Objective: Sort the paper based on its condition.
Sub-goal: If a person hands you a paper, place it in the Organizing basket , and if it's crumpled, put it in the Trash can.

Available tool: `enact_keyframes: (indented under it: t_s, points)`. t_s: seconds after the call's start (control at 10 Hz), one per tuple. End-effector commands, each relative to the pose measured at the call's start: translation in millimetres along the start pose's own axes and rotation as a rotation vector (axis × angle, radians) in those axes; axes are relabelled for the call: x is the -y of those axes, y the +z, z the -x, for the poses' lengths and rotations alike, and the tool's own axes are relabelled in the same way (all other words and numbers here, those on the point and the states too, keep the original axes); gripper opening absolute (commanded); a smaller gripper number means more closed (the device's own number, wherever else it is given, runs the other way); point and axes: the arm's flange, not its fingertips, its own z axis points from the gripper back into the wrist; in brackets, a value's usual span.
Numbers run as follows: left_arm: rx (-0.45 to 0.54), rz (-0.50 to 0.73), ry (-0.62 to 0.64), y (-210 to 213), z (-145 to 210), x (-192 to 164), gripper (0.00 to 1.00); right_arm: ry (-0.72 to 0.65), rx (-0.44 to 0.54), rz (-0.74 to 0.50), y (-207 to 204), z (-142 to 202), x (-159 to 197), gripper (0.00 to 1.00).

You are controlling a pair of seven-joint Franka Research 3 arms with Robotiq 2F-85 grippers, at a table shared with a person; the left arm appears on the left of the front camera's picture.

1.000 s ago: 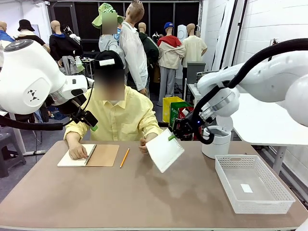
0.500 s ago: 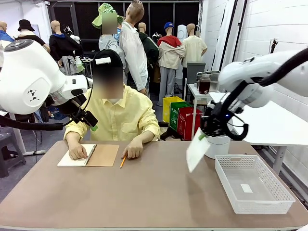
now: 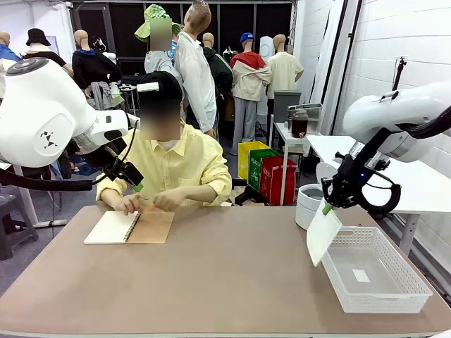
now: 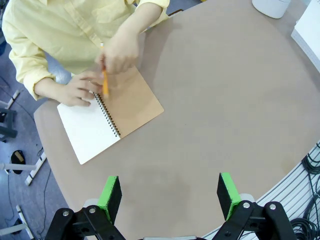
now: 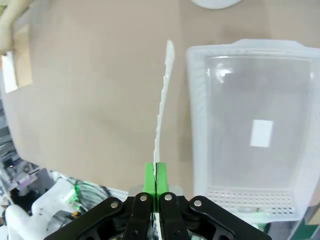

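White arms [image 3: 42, 120], black cables [image 3: 49, 185], green-padded black jaws.

Jaws of right gripper [image 5: 155, 172] pressed together, green pads pinching the lower end of the paper [image 5: 161, 102]. Sheet seen edge-on, running up the frame, its edge jagged. Tan counter [image 5: 90, 95] beneath. Just beside the sheet: white plastic basket [image 5: 192, 115], small white label [image 5: 261, 133] on its floor. Notebook corner [image 5: 15, 62] at the left edge.

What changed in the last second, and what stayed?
The right gripper, shut on the thin white paper sheet, carried it rightward to the edge of the white plastic basket. The person's hand picked up the yellow pencil. The left gripper and brown-covered notebook stayed.
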Motion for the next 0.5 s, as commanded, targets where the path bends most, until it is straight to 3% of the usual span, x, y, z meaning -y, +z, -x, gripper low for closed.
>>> enact_keyframes:
  t_s: [0.0, 0.4]
  points:
    - [0.011, -0.002, -0.008, -1, 0, -2, 1.0, 0.044, 0.031, 0.086, 1, 4, 14, 0.0]
    - [0.011, -0.002, -0.008, -1, 0, -2, 1.0, 0.069, 0.072, 0.184, -3, 3, 49, 0.0]
